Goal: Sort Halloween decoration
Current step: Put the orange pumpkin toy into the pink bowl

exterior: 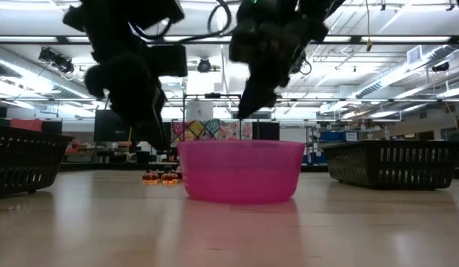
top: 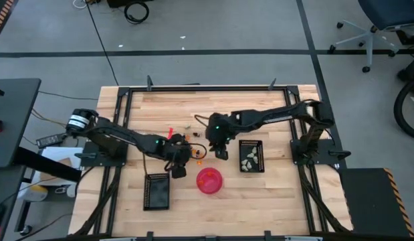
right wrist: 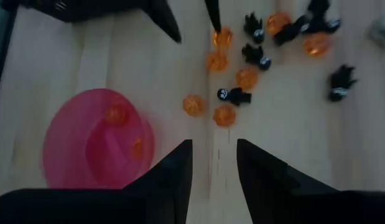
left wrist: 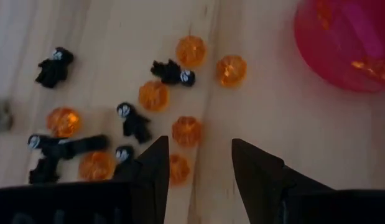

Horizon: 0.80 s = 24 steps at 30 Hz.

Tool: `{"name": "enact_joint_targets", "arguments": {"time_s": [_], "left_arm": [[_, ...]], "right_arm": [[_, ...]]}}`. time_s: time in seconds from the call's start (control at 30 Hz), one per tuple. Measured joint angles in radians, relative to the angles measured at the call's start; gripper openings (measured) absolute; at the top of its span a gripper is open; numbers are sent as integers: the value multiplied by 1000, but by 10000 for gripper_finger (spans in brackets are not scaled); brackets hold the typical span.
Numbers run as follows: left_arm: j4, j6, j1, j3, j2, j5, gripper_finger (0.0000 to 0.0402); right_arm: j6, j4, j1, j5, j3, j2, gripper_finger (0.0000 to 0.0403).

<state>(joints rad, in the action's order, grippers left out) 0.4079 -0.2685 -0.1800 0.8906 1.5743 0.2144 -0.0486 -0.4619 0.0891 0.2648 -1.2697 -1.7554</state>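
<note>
Both grippers, left (left wrist: 195, 163) and right (right wrist: 214, 163), are hovering open and empty over the loose Halloween decoration (left wrist: 153, 95) since we're sorting orange ones into the pink bowl (right wrist: 96, 140).

No readable text, no labels, no brands, no numbers on anything in view

Pale wooden plank table (top: 273, 194), decorations scattered.
On it: round pink plastic bowl (top: 209, 181), two black grid trays (top: 156, 191), tiny orange and black pieces (left wrist: 154, 96).
</note>
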Motion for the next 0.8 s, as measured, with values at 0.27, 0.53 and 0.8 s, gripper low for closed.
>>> {"name": "enact_joint_targets", "arguments": {"time_s": [0.27, 0.53, 0.8], "left_arm": [[-66, 21, 93, 0, 31, -78, 149], [-62, 51, 115, 0, 31, -136, 149], [-75, 80, 118, 1, 45, -175, 149]], "right_arm": [[68, -83, 5, -97, 0, 160, 129], [78, -98, 7, -127, 0, 206, 129], [78, -116, 7, -125, 0, 205, 129]]}}
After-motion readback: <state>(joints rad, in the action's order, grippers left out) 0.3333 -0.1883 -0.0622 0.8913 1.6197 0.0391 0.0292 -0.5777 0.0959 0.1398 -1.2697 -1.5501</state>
